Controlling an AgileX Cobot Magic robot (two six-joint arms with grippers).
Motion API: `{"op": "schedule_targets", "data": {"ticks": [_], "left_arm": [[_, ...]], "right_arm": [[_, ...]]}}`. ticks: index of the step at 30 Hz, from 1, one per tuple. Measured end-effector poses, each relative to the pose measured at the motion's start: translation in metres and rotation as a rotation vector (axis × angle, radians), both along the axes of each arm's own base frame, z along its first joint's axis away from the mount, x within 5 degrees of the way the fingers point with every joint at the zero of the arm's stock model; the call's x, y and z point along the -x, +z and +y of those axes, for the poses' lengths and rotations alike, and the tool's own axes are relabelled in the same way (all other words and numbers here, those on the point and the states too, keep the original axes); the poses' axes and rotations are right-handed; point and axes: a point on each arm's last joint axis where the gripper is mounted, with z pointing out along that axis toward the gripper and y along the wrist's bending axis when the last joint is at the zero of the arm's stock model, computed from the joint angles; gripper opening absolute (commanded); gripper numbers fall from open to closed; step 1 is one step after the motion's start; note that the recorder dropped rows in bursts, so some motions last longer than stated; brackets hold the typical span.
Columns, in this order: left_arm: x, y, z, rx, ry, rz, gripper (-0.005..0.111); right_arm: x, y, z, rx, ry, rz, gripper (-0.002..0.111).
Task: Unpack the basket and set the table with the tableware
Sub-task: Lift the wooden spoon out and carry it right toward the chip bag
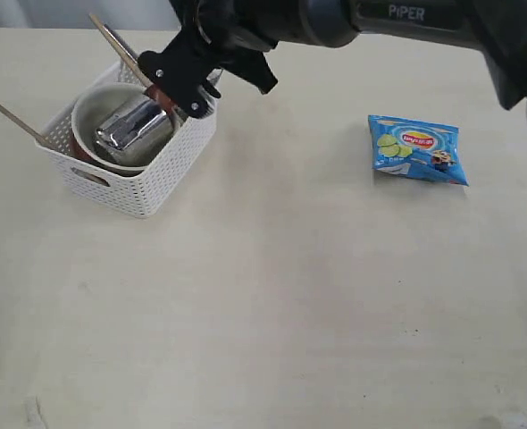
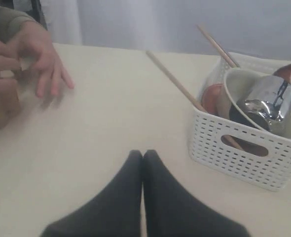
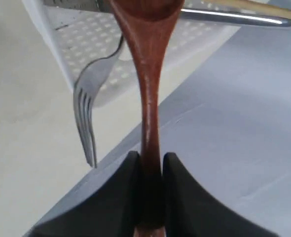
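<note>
Right jaws pinch the handle of the red-brown wooden spoon [image 3: 148,89], whose bowl end reaches over the rim of the basket [image 1: 147,189] (a steel fork [image 3: 84,106] hangs beside it), while left jaws, pressed together, sit above the desk [image 2: 111,108] near the basket.

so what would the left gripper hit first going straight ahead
Likely the tip of the chopstick sticking out of the basket; otherwise only bare table ahead. Its height is hard to judge.

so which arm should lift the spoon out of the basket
Right: right end effector is shut on the wooden spoon at the basket; left end effector is shut and empty.
</note>
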Motion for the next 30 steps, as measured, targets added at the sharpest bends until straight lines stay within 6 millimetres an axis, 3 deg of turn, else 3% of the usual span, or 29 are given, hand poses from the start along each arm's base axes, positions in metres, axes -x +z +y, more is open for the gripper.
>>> {"op": "schedule_targets", "data": {"ticks": [7, 16, 22, 26, 30], "left_arm": [[0.0, 0.0, 0.0, 0.0, 0.0, 0.0, 0.0], [0.0, 0.0, 0.0, 0.0, 0.0, 0.0, 0.0], [0.0, 0.0, 0.0, 0.0, 0.0, 0.0, 0.0], [0.0, 0.0, 0.0, 0.0, 0.0, 0.0, 0.0], [0.0, 0.0, 0.0, 0.0, 0.0, 0.0, 0.0]], "right_arm": [[0.004, 0.032, -0.009, -0.045, -0.055, -0.046, 0.0], [0.024, 0.088, -0.05, -0.172, -0.433, -0.005, -0.001], [0.049, 0.115, -0.087, -0.094, -0.681, 0.069, -0.001], [0.07, 0.132, -0.102, -0.183, -0.717, 0.188, -0.001], [0.106, 0.152, -0.129, -0.231, -0.699, 0.228, -0.001]]}}
